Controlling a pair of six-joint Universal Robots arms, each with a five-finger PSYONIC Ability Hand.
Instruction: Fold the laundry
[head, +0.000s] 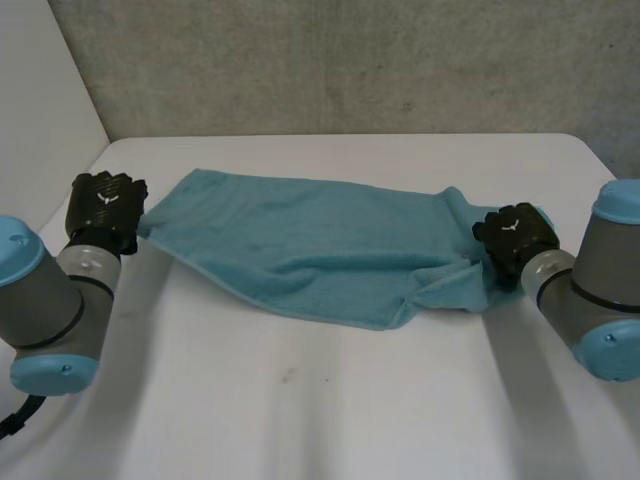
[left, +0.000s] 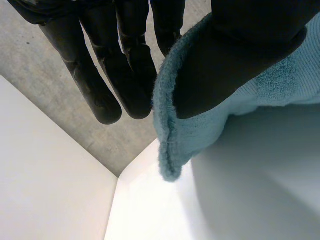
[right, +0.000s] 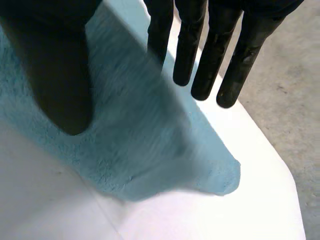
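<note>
Fingers (left: 100, 95) of left hand (head: 105, 205) straight, thumb pinching corner of one teal towel (head: 320, 240) | right hand (head: 515, 238) pinches opposite end likewise | head view: towel stretched between two hands over white table (head: 300, 400) | right wrist view: loose corner past fingertips

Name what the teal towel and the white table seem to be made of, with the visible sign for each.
The teal towel: terry cloth, probably cotton; fuzzy pile, a flatter woven band near its hem, soft drape. The white table: smooth matt top, perhaps plastic or laminate; even, grainless surface.
</note>
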